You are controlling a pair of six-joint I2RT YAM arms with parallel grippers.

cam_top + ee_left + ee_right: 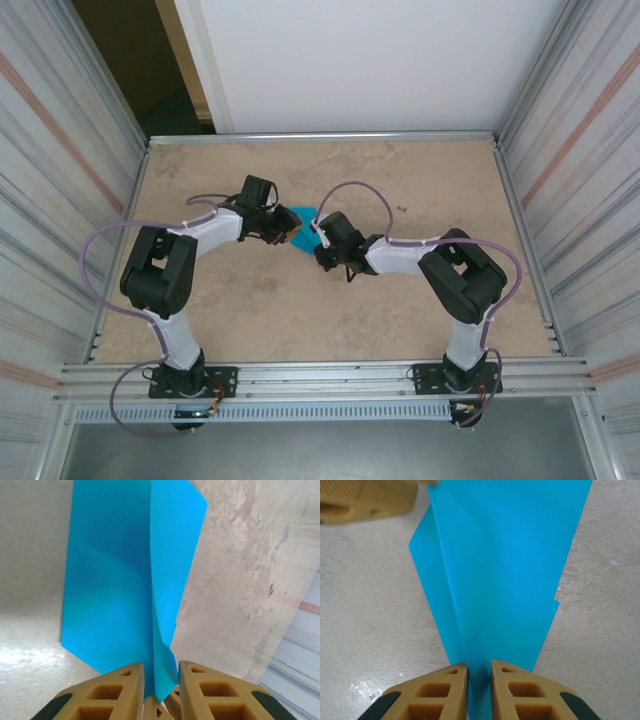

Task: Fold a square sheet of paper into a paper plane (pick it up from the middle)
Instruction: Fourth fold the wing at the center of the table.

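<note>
Left gripper point(161, 667) first: we're seeing its two tan fingers point(100, 695) standing slightly apart. The raised fold of the teal sheet of paper point(110, 580) is sitting right in that slot, but whether the pads are actually pressing on it, we cannot tell. Across from it, the right gripper point(479, 664) is looking tighter: its fingers point(530, 690) are standing almost together and the narrow end of the sheet is running straight down between them, so we're calling that a pinch on the paper. From above, we're watching both grippers meeting nose to nose near the middle of the table point(420, 180), with the paper caught between them and a teal corner poking out on the far side. The grippers are hiding most of it there, so we're not reading its long axis from that view. In the right wrist view the sheet is showing as a long tapering piece. Its long axis is running straight away from the fingers, with the narrow end nearest and the wide end far off, where one finger of the left gripper is touching its far left corner. In the left wrist view a crease is likewise running straight away from the fingers, with a broad flap spreading to the left and a narrower one rising on the right, all over the pale tabletop.
</note>
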